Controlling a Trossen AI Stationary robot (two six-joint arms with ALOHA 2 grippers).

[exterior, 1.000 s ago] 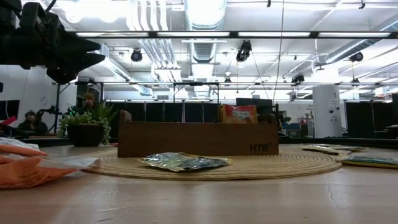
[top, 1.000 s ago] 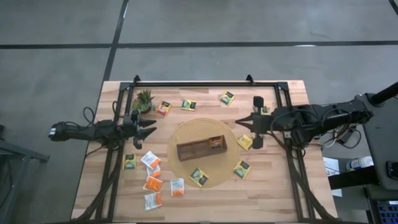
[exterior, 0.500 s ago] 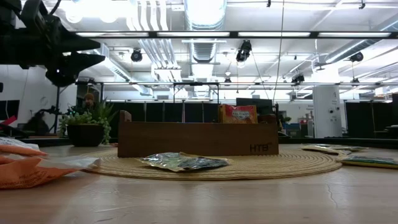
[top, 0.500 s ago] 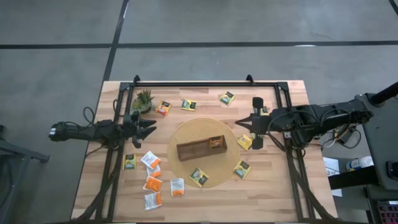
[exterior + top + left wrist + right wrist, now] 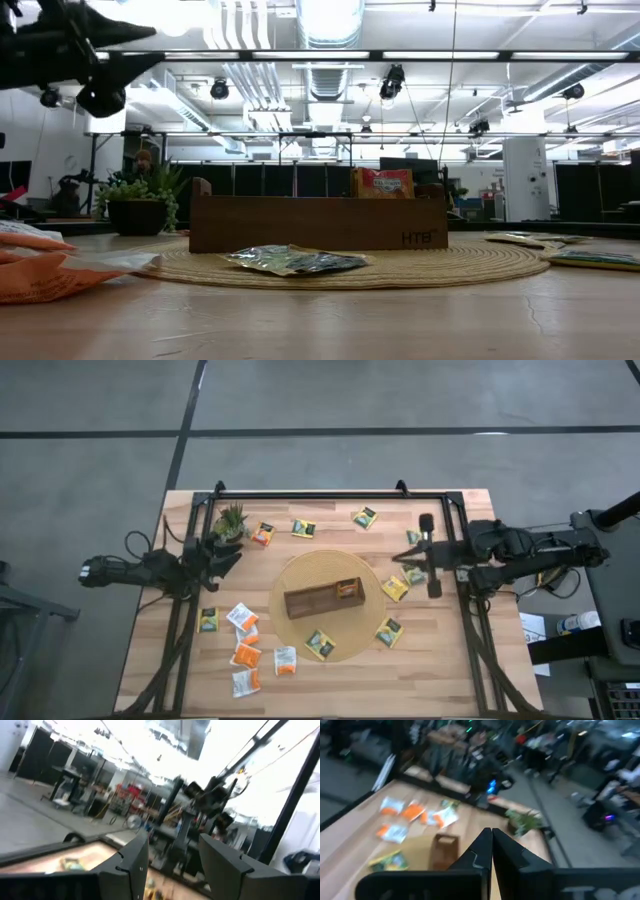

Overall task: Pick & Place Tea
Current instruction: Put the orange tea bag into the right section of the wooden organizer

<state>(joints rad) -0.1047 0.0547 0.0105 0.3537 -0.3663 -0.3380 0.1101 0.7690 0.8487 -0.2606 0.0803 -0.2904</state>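
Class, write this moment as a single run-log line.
left gripper: open, empty, by plant | right gripper: shut, empty, right of tray | tea: one sachet in tray, others scattered

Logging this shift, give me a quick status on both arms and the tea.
Left gripper open, empty, near the plant. Right gripper shut, empty, right of the tray. One orange sachet in tray; others scattered. Nothing in the way.

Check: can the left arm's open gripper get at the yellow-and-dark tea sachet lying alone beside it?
Probably yes: the left gripper is open and empty, and the sachet lies flat, uncovered, nearby.
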